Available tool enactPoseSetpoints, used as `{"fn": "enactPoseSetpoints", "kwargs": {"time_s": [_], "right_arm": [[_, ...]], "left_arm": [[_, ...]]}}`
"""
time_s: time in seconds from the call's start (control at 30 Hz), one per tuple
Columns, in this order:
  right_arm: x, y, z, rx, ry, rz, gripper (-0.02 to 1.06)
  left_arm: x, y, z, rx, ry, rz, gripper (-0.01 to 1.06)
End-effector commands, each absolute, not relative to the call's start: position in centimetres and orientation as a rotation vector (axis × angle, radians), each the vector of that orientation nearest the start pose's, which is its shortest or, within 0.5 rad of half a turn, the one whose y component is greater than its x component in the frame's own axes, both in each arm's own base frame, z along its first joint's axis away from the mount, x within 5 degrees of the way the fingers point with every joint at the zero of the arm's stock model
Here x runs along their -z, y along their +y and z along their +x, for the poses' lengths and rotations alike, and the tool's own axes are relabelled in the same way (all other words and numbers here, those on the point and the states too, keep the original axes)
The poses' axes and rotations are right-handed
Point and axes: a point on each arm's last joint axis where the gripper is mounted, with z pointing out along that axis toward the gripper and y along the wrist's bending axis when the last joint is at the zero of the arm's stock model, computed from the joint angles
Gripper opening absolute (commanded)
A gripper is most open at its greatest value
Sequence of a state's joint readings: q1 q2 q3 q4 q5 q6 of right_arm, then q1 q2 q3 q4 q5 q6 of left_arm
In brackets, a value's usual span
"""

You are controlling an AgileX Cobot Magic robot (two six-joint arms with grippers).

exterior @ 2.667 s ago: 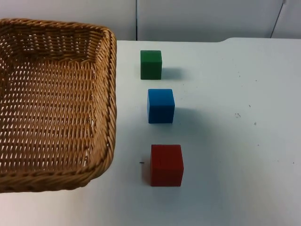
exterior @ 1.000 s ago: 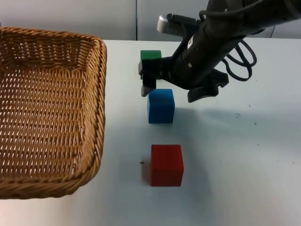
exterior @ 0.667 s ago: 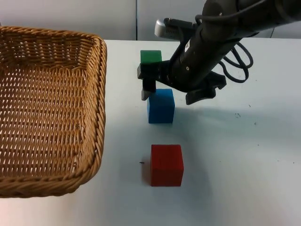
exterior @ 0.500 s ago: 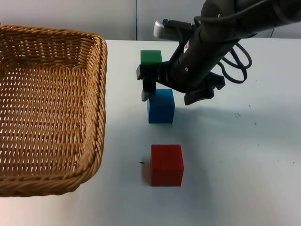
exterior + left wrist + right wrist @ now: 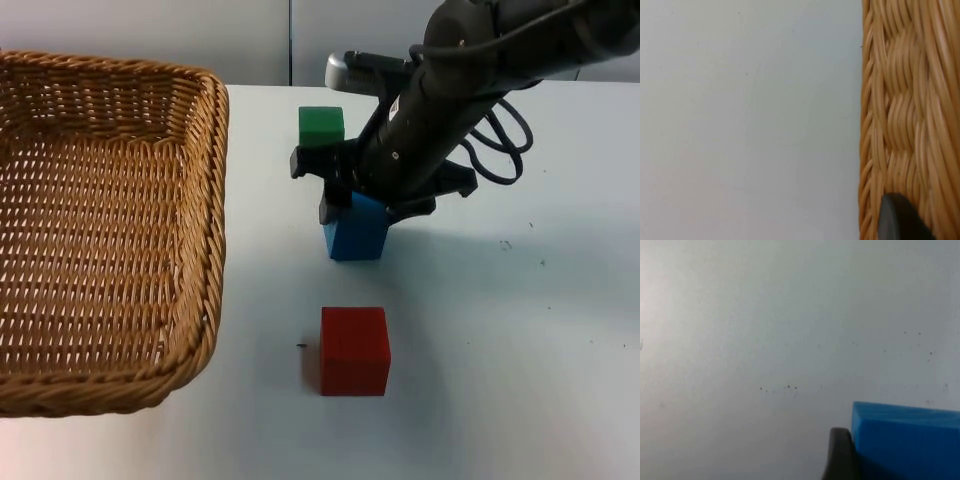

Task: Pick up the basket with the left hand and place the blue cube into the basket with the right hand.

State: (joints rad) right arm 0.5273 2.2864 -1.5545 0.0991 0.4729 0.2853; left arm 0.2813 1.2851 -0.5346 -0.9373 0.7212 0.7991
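The blue cube (image 5: 358, 235) sits mid-table between my right gripper's (image 5: 362, 212) fingers, slightly turned. The gripper is shut on its sides, coming down from above. In the right wrist view one black fingertip (image 5: 841, 456) presses against the blue cube's (image 5: 907, 440) side. The big wicker basket (image 5: 215, 220) takes up the table's left side. My left gripper is shut on its rim, with a black fingertip (image 5: 897, 221) lying on the woven rim (image 5: 905, 115) over the white table.
A green cube (image 5: 321, 124) stands just behind the blue one, close to the right arm. A red cube (image 5: 354, 349) stands in front of it. The white table top (image 5: 520, 330) stretches out to the right.
The right gripper came down around the blue cube and shut on it. The cube shifted a little to the right and turned. The basket barely moved.
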Motion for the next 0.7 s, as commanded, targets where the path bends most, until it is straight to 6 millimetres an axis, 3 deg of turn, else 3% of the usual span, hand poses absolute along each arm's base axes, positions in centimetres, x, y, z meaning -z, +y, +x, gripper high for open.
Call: {"fn": "enactPoseSetpoints", "kwargs": {"time_s": [0.0, 0.23, 0.33, 0.37, 0.43, 0.53, 0.57, 0.6, 0.67], "right_arm": [[-10.1, 24.1, 40.3, -0.33, 2.708, -0.245, -0.01], [-12.7, 24.0, 40.2, -0.327, 2.664, -0.294, 0.0], [-16.3, 23.8, 40.0, -0.344, 2.592, -0.33, 0.0], [-18.6, 23.7, 39.7, -0.355, 2.543, -0.338, 0.0], [-19.4, 23.6, 39.6, -0.356, 2.524, -0.345, 0.0], [-25.1, 23.3, 38.3, -0.381, 2.388, -0.402, 0.0], [-26.5, 23.5, 37.8, -0.377, 2.341, -0.458, 0.0], [-26.5, 23.5, 37.8, -0.377, 2.341, -0.458, 0.0], [-29.4, 24.1, 36.3, -0.385, 2.241, -0.553, 0.0]], "left_arm": [[-19.9, 0.8, 20.6, 0.685, 2.552, -0.223, 0.0], [-19.9, 0.8, 20.6, 0.69, 2.553, -0.221, 0.0], [-19.9, 0.8, 20.6, 0.69, 2.553, -0.221, 0.0], [-19.9, 0.8, 20.6, 0.69, 2.553, -0.221, 0.0], [-19.9, 0.8, 20.6, 0.69, 2.553, -0.221, 0.0], [-19.9, 0.8, 20.6, 0.692, 2.554, -0.22, 0.0], [-19.9, 0.8, 20.6, 0.693, 2.556, -0.221, 0.0], [-19.9, 0.8, 20.6, 0.693, 2.556, -0.221, 0.0], [-19.8, 0.8, 20.6, 0.695, 2.557, -0.223, 0.0]]}}
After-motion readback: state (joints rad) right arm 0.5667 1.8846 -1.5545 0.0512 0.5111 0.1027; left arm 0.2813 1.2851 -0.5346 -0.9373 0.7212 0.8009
